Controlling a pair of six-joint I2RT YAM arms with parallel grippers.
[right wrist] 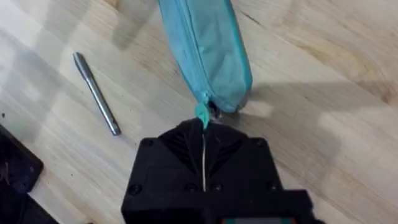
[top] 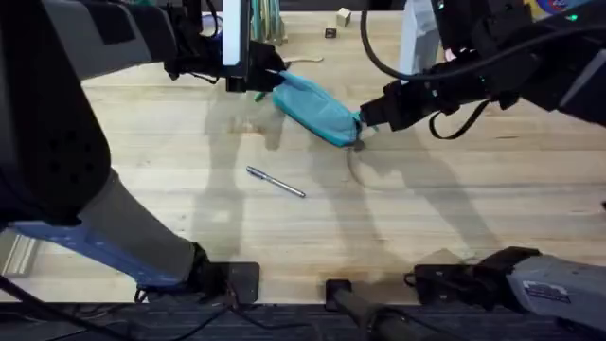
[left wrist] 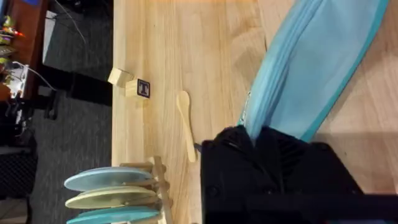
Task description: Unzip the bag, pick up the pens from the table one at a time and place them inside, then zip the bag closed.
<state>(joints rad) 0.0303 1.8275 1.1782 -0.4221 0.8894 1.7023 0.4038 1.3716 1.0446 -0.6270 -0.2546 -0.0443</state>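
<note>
The teal bag (top: 312, 106) stretches slantwise between my two grippers at the back middle of the table (top: 426, 227). My left gripper (top: 263, 81) is shut on the bag's far left end; in the left wrist view the bag (left wrist: 311, 68) runs out from between the black fingers (left wrist: 233, 146). My right gripper (top: 365, 118) is shut on the zipper pull at the bag's right end, and the teal tab (right wrist: 201, 114) sits pinched between its jaws in the right wrist view. A silver pen (top: 276, 182) lies loose on the wood nearer the front, and appears again (right wrist: 96, 93) beside the bag (right wrist: 208, 50).
Two small blocks (top: 337, 23) and a wooden spoon (top: 303, 60) lie at the table's back edge. A rack of plates (left wrist: 115, 193) stands near the left gripper, with the spoon (left wrist: 185, 124) and blocks (left wrist: 129, 84) beside it. The table's edge is close behind.
</note>
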